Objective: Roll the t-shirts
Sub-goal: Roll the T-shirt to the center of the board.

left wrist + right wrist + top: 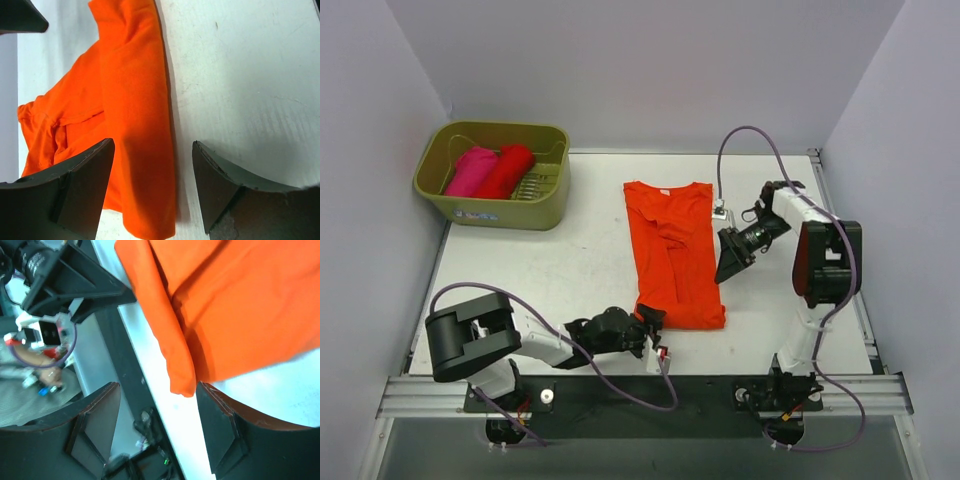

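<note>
Far-left of the orange t-shirt (675, 250), the olive-green basket (510, 212) holds the magenta t-shirt (470, 172) and the red t-shirt (508, 170). Both are rolled and are probably stowed there as finished work. At the orange t-shirt's near-left corner, the left gripper (153, 142) has its jaws spread wide astride the folded hem edge and grips nothing. The orange t-shirt lies flat, sleeves folded inward into a narrow strip with the collar far, likely so the hem can start the roll. At its right edge, the right gripper (158, 385) hovers with jaws wide and empty.

Bright even light (right wrist pic blurred).
</note>
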Available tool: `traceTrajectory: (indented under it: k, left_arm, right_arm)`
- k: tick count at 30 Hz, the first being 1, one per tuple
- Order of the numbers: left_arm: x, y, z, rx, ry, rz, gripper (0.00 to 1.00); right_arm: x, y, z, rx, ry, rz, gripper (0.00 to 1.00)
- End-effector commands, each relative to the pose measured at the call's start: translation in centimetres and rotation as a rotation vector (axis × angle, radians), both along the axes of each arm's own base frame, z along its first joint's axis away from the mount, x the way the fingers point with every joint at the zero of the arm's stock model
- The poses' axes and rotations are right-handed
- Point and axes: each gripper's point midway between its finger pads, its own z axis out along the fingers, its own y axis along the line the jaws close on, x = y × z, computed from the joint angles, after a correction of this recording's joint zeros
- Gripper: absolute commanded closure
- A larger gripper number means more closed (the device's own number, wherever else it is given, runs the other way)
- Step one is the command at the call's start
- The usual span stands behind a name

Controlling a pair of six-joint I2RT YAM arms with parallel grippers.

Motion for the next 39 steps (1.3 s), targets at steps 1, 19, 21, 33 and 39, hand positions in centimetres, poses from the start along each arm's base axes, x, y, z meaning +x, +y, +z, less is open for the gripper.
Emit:
traceTrajectory:
  k: [1,19,21,33,39]
  left_arm:
    - [0.0,-1.7,1.1,-0.032,-0.060,-0.045,0.27]
    - [-0.7,-1.0,-5.9,0.270,0.151,0.016,0.46]
    - [-0.6,-1.3,-6.1,0.282,0.191,0.032,0.55]
    - [-3.1,-1.0,-3.8,0.214,0.811,-0.034,0.98]
    - [-2.7,-1.2,-2.0,0.179,1.034,-0.096,0.98]
  right_arm:
    - [-0.7,0.6,2.3,0.012,-0.154,-0.079,0.37]
    - [-2.3,-2.9,2.2,-0.250,-1.212,-0.193,0.11]
    - [-3.1,-2.4,2.3,-0.228,-1.188,-0.158,0.11]
    - [-7.9,-0.3,0.0,-0.078,-1.291,0.226,0.17]
    - [-10.3,1.4,-0.7,0.078,-1.459,0.320,0.03]
